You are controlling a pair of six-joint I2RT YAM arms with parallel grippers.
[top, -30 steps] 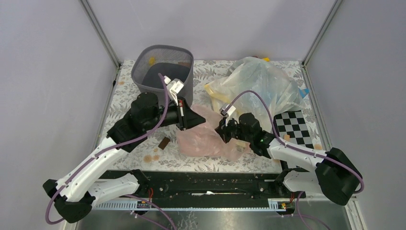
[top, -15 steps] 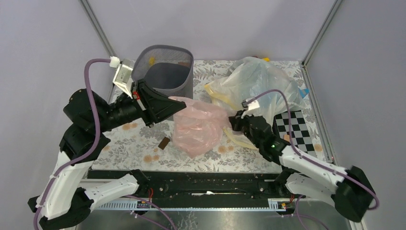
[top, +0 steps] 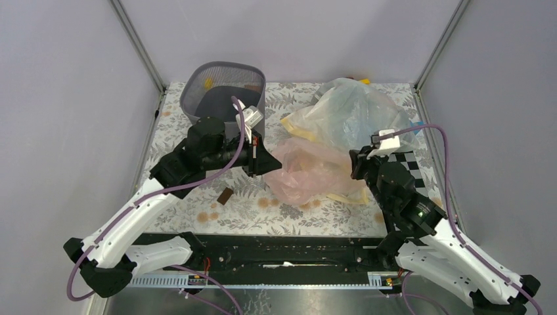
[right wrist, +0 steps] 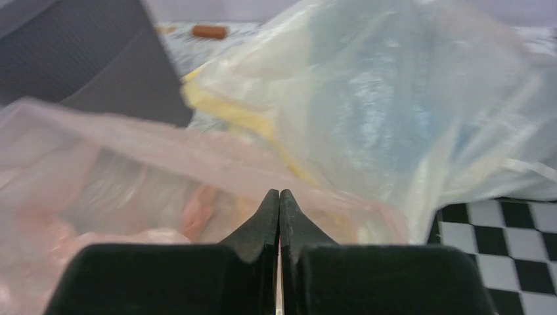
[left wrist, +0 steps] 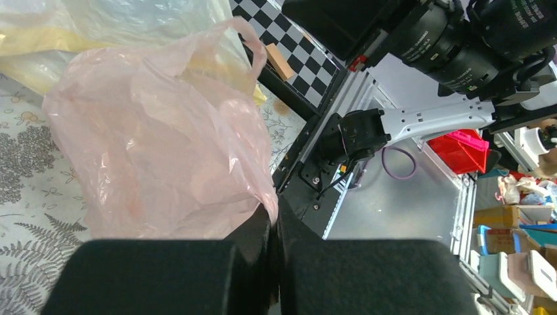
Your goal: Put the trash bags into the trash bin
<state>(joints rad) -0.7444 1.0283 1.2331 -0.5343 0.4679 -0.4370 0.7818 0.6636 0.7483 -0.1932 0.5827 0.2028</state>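
The trash bag [top: 314,172], thin pale pink film, hangs from my left gripper over the middle of the table. My left gripper [top: 274,165] is shut on its left edge; the left wrist view shows the film [left wrist: 157,138] pinched at the fingertips of the left gripper [left wrist: 276,213]. My right gripper [top: 355,165] is shut and empty, clear of the bag's right rim, and in the right wrist view that pink rim [right wrist: 131,141] runs across just above the right gripper [right wrist: 279,194]. The dark grey mesh trash bin [top: 223,90] stands upright at the back left, behind the left gripper.
A bigger clear bag with a cream-yellow band [top: 351,115] lies at the back right, touching the pink bag. A checkerboard [top: 408,164] lies under the right arm. A small brown block [top: 224,195] sits on the patterned table [top: 184,197] near the front left.
The left arm swung from beside the bin's left back to the middle. The right arm pulled back to the right. The pink bag rose, shifted right and spread out.
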